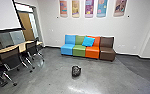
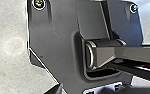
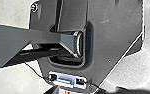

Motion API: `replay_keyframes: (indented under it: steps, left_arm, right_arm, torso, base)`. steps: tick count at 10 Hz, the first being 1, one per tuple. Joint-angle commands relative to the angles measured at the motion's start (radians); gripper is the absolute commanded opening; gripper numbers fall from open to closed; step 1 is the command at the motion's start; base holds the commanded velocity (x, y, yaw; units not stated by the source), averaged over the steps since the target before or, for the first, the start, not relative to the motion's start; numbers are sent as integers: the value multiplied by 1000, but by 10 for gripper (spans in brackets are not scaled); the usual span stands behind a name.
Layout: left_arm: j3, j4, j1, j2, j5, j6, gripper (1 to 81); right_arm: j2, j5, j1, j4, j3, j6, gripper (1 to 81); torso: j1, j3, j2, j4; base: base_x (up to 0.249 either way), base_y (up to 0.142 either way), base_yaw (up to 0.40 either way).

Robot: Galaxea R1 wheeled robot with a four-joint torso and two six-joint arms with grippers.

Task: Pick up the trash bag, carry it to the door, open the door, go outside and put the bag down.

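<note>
Head view: black trash bag (image 1: 76, 71) is seen on grey floor (image 1: 51, 78)

The bag is placed well apart from the sofa (image 1: 79, 51), which is made of blue, green, orange and brown seats. A blue pillow (image 1: 88, 41) is leaned against its backs. At the left, dark chairs (image 1: 10, 58) are placed beside a long table (image 1: 23, 46). For left and right jaws, it cannot be told if they are spread or pressed together.
</note>
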Motion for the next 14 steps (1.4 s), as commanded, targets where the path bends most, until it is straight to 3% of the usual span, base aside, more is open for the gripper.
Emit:
replay_keyframes:
  steps: [1, 14]
  left_arm:
    - [5, -2, -37, -3, 66, 7, 811]
    - [2, -2, -37, -2, 66, 7, 811]
  right_arm:
    - [-16, -65, 33, 0, 18, 0, 811]
    - [-16, -64, 31, -6, 12, -3, 811]
  torso:
    - [0, 0, 0, 0]
    - [0, 0, 0, 0]
  base:
    - [186, 0, 0]
    - [181, 0, 0]
